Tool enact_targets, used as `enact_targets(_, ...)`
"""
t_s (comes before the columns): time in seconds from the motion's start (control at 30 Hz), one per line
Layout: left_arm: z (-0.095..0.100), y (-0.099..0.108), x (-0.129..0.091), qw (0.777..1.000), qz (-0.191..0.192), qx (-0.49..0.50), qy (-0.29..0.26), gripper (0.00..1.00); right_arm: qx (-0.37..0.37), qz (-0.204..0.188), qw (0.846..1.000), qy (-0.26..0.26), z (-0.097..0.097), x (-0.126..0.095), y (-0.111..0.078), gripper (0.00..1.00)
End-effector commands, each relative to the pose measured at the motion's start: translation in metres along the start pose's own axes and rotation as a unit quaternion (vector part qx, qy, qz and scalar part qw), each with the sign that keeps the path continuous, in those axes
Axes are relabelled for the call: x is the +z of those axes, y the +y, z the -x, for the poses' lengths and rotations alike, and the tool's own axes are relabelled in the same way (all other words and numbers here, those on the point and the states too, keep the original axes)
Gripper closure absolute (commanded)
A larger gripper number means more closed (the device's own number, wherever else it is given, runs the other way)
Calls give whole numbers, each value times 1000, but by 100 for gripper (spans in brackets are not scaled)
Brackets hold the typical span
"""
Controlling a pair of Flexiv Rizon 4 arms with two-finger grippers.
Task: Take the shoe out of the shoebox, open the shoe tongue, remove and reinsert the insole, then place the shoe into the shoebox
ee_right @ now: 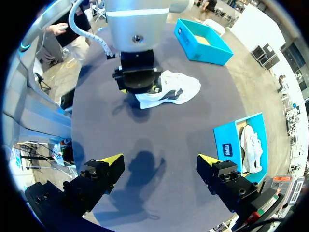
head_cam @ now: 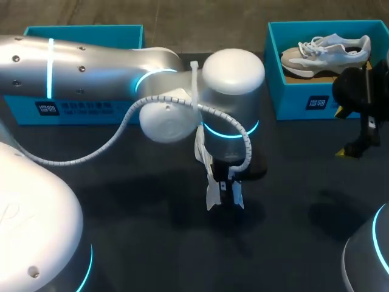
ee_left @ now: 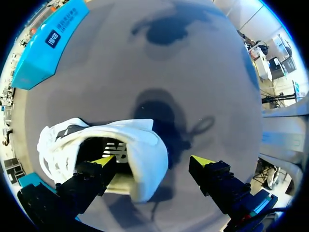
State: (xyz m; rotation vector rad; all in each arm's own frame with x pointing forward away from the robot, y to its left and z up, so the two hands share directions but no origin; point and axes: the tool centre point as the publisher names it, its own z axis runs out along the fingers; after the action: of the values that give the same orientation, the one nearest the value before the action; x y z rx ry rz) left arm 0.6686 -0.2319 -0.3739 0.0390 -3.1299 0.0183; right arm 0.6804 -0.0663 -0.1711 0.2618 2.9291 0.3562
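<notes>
While the white shoe (ee_left: 120, 154) lies on the table (ee_left: 203, 67) under our left gripper (ee_left: 152, 160), spread wide with one finger at the shoe's opening and nothing held, and our right gripper (ee_right: 160, 158) hangs open and empty well apart from it, we should pinch only the tongue.

The shoe (ee_right: 171, 91), a white sneaker with dark side markings, lay out of any box on the dark table, near its middle. Its opening faced up toward my left gripper (ee_left: 153, 161). One finger (ee_left: 99, 169) stood at that opening; the other was beside the shoe, clear of it. An open blue shoebox (head_cam: 27, 109) sat at the table's far left, well apart from the shoe. A second blue box (head_cam: 292, 103) at the far right held another light sneaker (head_cam: 325, 52).
</notes>
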Motion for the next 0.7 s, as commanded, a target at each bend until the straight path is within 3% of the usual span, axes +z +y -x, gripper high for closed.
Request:
enact_targets(0.03, -1, -9, 12, 1000, 11, 2, 5, 1, 0, -2, 1000, 2, 2, 1, 2, 0)
enact_targets(0.27, -2, 0, 23, 1000, 21, 2, 18, 18, 0, -2, 1000, 2, 2, 1, 2, 0)
enact_targets(0.43, -2, 3, 27, 999, 29, 18, 31, 49, 0, -2, 1000, 2, 2, 1, 2, 0)
enact_targets(0.57, -1, 3, 31, 998, 36, 27, 39, 56, 0, -2, 1000, 2, 2, 1, 2, 0)
enact_targets(0.7, -3, 1, 33, 997, 41, 44, 50, 75, 0, -2, 1000, 2, 2, 1, 2, 0)
